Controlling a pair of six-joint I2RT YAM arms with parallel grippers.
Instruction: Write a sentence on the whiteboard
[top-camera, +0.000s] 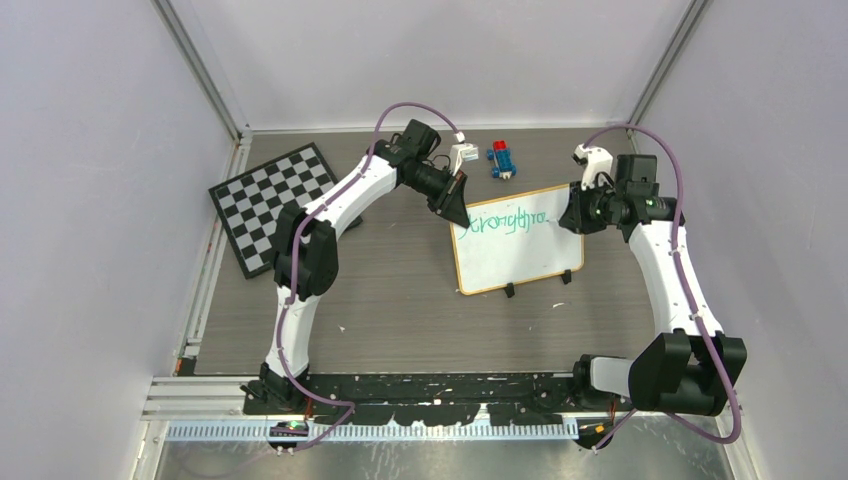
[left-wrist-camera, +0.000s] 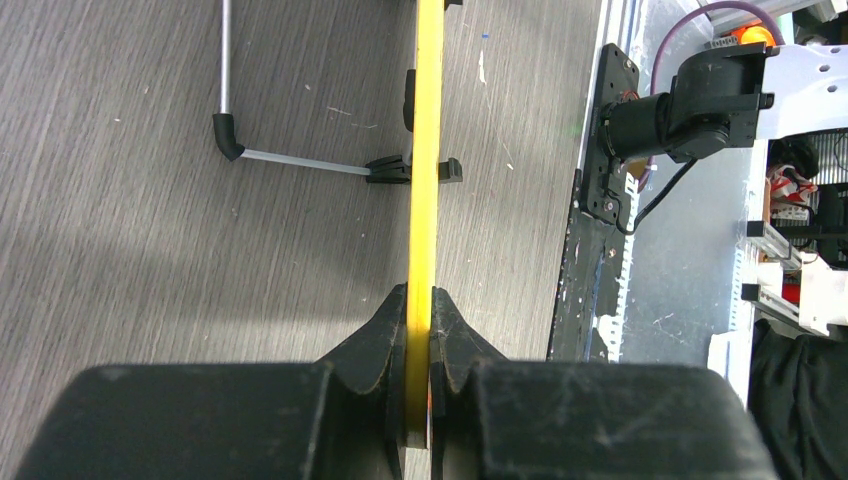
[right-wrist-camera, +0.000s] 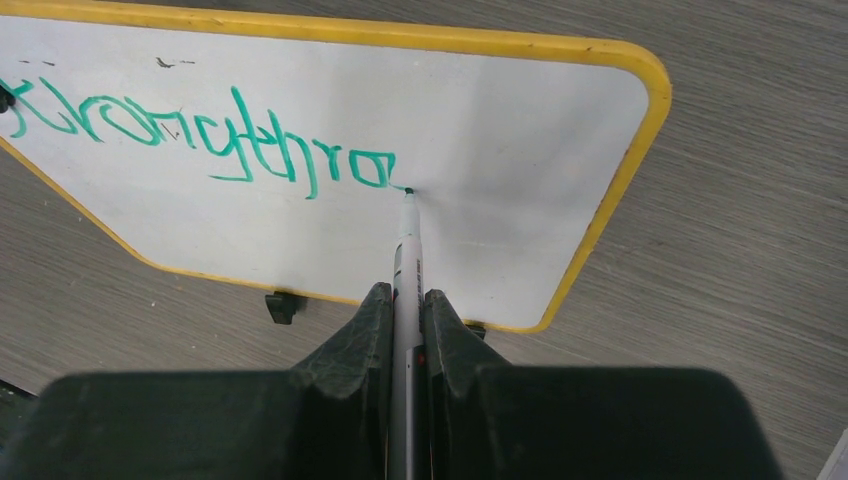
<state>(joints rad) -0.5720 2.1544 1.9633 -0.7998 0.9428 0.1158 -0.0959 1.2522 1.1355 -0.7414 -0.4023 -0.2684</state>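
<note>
Whiteboard (top-camera: 515, 255), one only, is being pinched by its frame edge between the two closed fingers of the left gripper (left-wrist-camera: 420, 300). One marker (right-wrist-camera: 408, 235) is being clamped by the right gripper (right-wrist-camera: 405, 295), its tip being pressed to the board just ahead of those fingers, at the end of the sentence (right-wrist-camera: 200, 140), one green line.

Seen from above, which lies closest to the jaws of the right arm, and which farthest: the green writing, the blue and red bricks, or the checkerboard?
1. Green writing: on the whiteboard, just left of the jaws gripping the pen.
2. Blue and red bricks: behind the board, toward the back wall.
3. Checkerboard: far off at the left side.
</note>
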